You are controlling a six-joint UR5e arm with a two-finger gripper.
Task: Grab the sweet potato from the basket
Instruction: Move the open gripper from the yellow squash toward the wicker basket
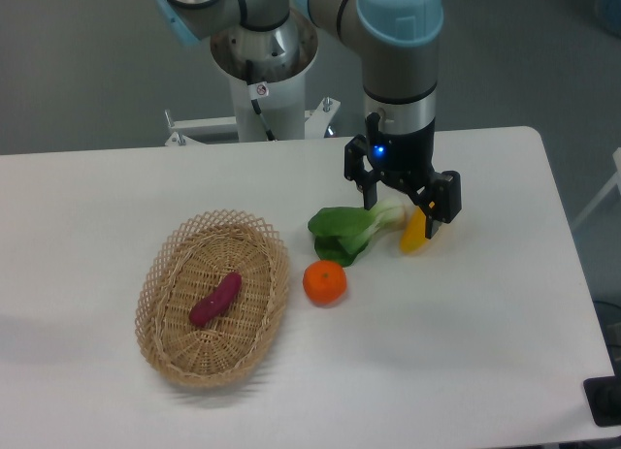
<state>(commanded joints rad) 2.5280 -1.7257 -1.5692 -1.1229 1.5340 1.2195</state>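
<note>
The sweet potato (215, 300) lay inside the basket (160, 274), on the woven floor a little left of its middle, tilted so that one end pointed up toward the right and the other down toward the left. Nothing touched it. My gripper (400, 201) hung well apart from it, over the far right part of the table (505, 304), with its fingers spread and nothing between them. Just beside it were a yellow vegetable (413, 233) and a leafy green (347, 230), and an orange (325, 282) sat between those and the basket.

The step in hand, as I judged it, was the approach. I would have to carry the arm left across the orange, high enough to clear it and the looped rim, then turn the wrist so the fingers closed across the tuber's narrow width rather than along its length. Coming straight down at its middle seemed safest, since a grip near either tapered end might let it swivel or slip out.

The tuber looked smooth, finger-shaped and magenta-purple, firm enough for a modest squeeze. The basket was light tan straw, shallow and oval, with an open lacy edge; I suspected it was light and could shift if a fingertip caught the weave. The tabletop was plain white and matte.
</note>
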